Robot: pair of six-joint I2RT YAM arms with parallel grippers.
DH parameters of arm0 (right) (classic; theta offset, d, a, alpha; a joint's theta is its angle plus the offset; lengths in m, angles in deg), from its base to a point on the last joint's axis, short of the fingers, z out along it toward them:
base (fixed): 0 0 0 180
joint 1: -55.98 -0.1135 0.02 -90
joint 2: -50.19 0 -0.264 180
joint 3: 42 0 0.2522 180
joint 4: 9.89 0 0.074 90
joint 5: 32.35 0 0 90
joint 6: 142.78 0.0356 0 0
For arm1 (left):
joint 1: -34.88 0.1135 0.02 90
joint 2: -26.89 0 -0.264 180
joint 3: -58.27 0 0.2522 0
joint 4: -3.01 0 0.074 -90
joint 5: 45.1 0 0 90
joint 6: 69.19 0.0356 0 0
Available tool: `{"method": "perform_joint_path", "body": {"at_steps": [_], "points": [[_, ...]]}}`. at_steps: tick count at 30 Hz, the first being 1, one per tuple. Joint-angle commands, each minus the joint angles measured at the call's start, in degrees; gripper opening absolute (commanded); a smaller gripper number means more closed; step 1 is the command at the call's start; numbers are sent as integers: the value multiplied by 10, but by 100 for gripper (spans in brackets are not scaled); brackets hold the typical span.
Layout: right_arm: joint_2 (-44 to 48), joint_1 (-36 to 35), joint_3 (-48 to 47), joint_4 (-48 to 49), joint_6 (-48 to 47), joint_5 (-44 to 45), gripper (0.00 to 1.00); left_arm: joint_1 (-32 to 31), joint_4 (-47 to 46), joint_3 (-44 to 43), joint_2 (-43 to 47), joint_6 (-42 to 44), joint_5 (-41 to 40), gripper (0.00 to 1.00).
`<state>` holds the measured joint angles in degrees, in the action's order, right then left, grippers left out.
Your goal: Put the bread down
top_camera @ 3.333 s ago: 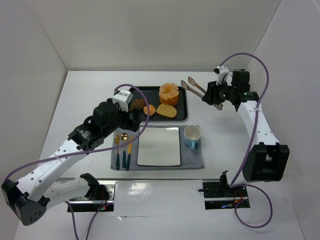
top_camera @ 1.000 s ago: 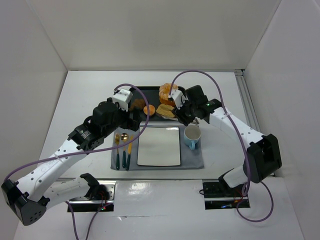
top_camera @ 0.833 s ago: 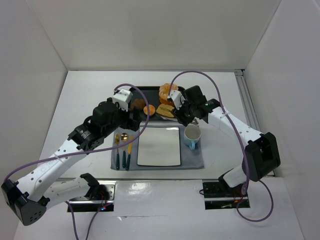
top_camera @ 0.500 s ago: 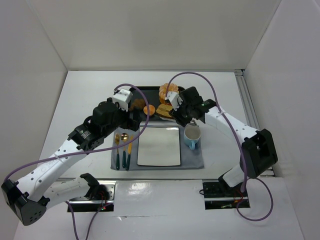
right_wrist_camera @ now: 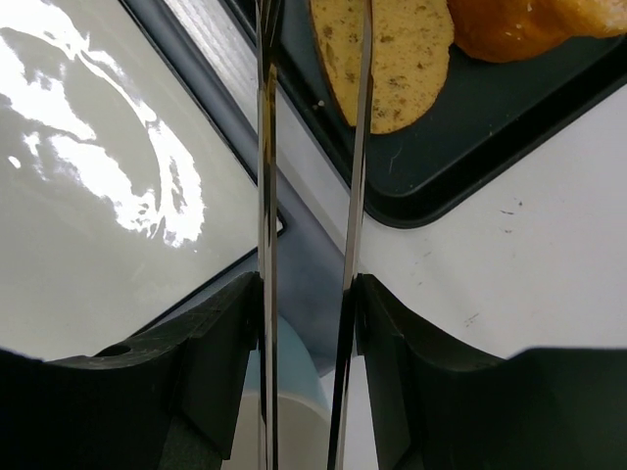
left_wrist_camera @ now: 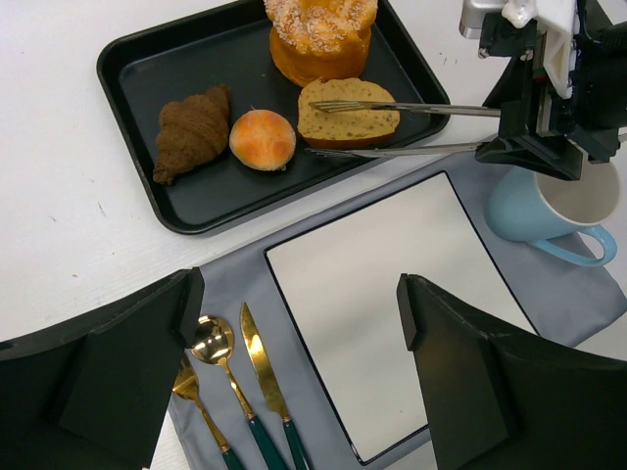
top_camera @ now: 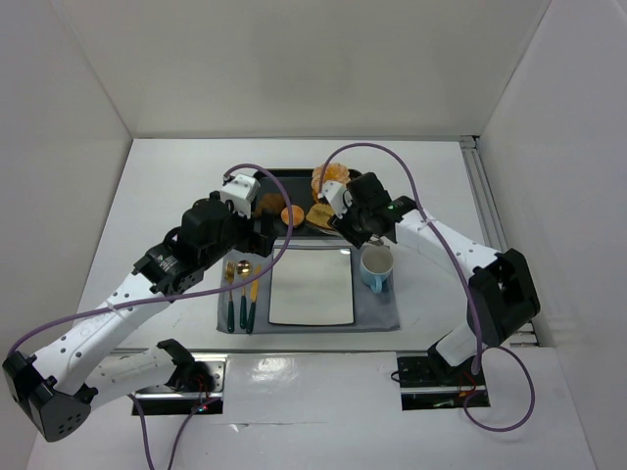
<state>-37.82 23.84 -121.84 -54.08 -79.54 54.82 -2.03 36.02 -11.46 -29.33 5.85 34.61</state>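
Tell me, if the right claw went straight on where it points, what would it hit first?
The right claw grips tongs that lead the way, so the bread on the black tray comes first; one tong arm lies over it, though contact is unclear.

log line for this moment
right gripper: shut on tongs | tongs: tips at bread | bread: flat on tray | left gripper: open, over table

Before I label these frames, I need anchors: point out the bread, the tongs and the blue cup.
bread (left_wrist_camera: pixel 353 123): left wrist view, on its speckled crumb.
tongs (left_wrist_camera: pixel 421 109): left wrist view, on the upper arm.
blue cup (left_wrist_camera: pixel 511 213): left wrist view, on the outer wall.
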Motion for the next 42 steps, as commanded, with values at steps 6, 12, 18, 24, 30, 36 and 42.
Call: {"method": "perform_joint_path", "body": {"at_steps": [6, 12, 18, 24, 30, 36, 42], "points": [[-10, -13, -19, 27, -4, 55, 52, -2, -25, 1, 6, 9, -2, 100], [-16, -19, -19, 27, -4, 85, 52, -2, -25, 1, 6, 9, -2, 100], [-16, -24, -19, 27, -4, 98, 48, -2, -25, 1, 6, 9, -2, 100], [-10, -24, -19, 21, -9, 98, 40, -2, -25, 1, 6, 9, -2, 100], [-5, -24, -19, 16, -9, 103, 35, -2, -25, 1, 6, 9, -2, 100], [-5, -24, -13, 11, -4, 92, 14, -2, -25, 1, 6, 9, -2, 100], [6, -24, -19, 5, 1, 73, 0, -2, -25, 1, 6, 9, -2, 100]]}}
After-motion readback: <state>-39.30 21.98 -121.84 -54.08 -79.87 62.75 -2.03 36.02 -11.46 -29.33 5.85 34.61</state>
